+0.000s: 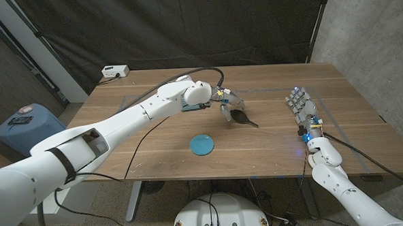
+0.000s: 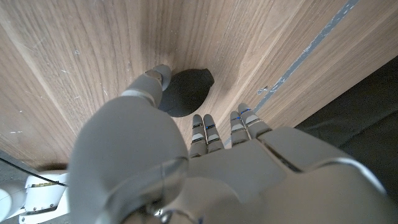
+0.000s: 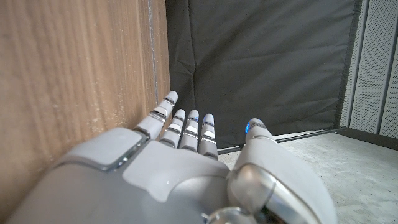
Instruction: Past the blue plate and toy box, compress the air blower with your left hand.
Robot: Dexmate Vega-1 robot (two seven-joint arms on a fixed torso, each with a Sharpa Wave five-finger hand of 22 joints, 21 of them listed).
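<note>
The black air blower lies on the wooden table near its middle, its nozzle pointing toward the right front. My left hand comes down on its bulb from above. In the left wrist view the thumb tip is just beside the dark bulb and the straight fingers stop short of it, so the bulb is not gripped. The blue plate lies nearer the front edge, apart from the hand. My right hand stands at the right of the table, fingers straight and holding nothing.
A white power strip sits at the table's back left corner. A black cable runs along my left arm across the table. A blue container stands on the floor to the left. Black curtain hangs behind.
</note>
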